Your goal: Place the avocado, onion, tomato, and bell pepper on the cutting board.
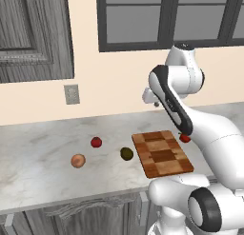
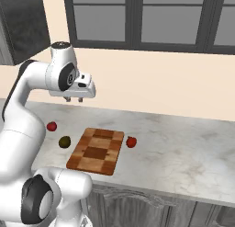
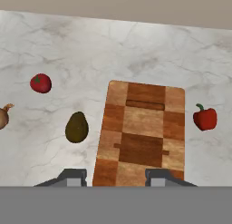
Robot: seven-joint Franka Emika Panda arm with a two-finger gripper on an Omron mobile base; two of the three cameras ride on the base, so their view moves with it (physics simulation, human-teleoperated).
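Marble counter (image 1: 43,143) under a dark window (image 2: 137,19); fingers (image 2: 74,99) open, empty, aloft.

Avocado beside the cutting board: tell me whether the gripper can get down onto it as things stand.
Probably yes. The avocado lies alone on the counter, apart from the cutting board and the tomato. The gripper hangs above, with nothing between them.
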